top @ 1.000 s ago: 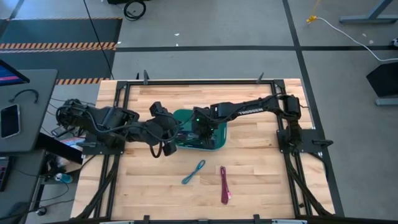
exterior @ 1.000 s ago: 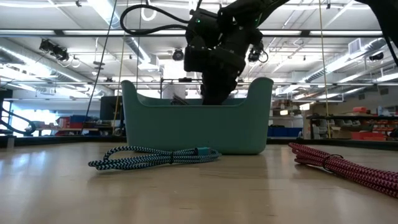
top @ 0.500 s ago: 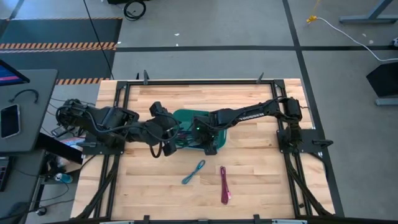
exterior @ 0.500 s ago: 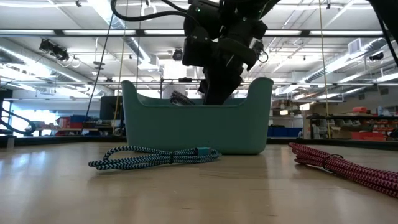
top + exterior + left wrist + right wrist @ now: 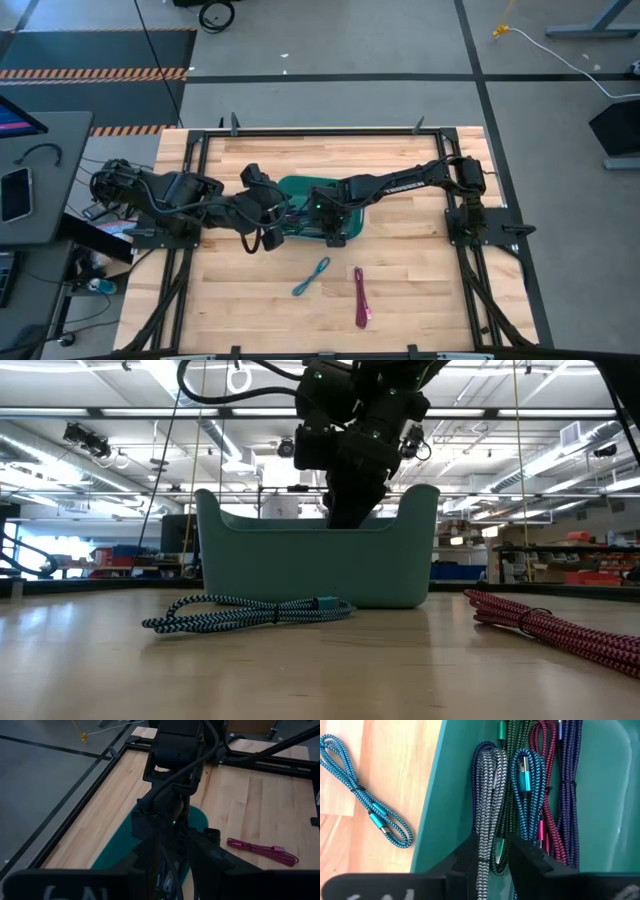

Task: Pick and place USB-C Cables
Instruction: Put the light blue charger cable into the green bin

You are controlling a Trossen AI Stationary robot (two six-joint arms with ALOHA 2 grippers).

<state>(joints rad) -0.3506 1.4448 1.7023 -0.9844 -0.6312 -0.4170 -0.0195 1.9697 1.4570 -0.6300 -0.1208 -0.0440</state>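
1. The worktop is pale butcher-block wood made of narrow planks, edged by a black metal frame.
2. A teal bin of smooth plastic with rounded corners sits at mid-worktop; in the low view its wall rises to raised ends and dips along the middle of the rim.
3. Inside the bin lie several braided cable bundles, folded into long narrow loops: a grey-and-white cable, a blue cable with a cyan metal plug, a green cable, a magenta cable and a purple cable.
4. Two bundles lie on the bare wood in front of the bin: a cyan cable with a zigzag weave, and just beside it a magenta bundle, the two apart from each other.
5. The right gripper hangs pointing down over the bin's inside, its arm stretched across from the right edge of the worktop; its fingers stand narrowly parted astride the grey-and-white cable, which runs through the gap, and whether they clamp it cannot be told.
6. The left gripper sits at the bin's left end, arm held high; the state of its fingers cannot be told.
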